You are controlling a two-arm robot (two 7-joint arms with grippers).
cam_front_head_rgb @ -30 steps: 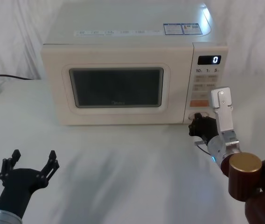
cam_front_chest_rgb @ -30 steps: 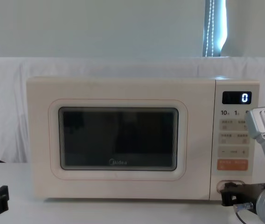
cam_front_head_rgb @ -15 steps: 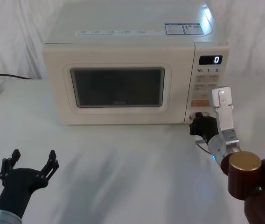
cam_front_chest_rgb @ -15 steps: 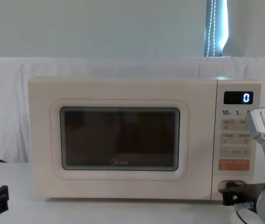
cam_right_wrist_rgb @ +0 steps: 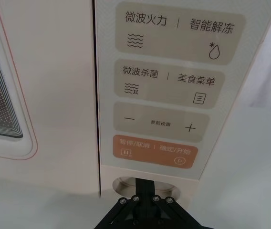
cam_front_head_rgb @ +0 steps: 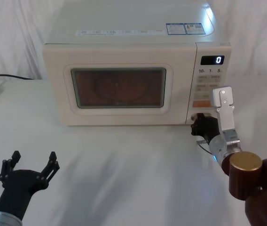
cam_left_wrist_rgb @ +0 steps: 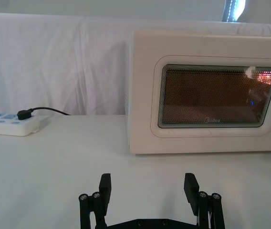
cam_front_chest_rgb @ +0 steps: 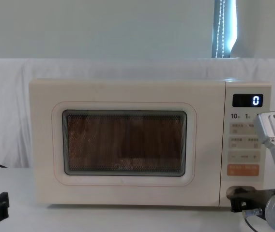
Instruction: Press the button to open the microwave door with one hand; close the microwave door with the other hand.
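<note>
Right gripper (cam_front_head_rgb: 198,126) tip in the button (cam_right_wrist_rgb: 126,183) recess, finger state not discernible — left gripper (cam_left_wrist_rgb: 148,187) spread open, low on table (cam_front_head_rgb: 124,165); microwave door (cam_front_head_rgb: 119,89) window glows, power strip (cam_left_wrist_rgb: 9,123) well left.

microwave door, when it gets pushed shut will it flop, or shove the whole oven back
The door looks like a rigid framed panel, so it should probably swing stiffly rather than flop. The oven is boxy, wide and flat on the table, so it likely stays put, though a hard push might slide it.
</note>
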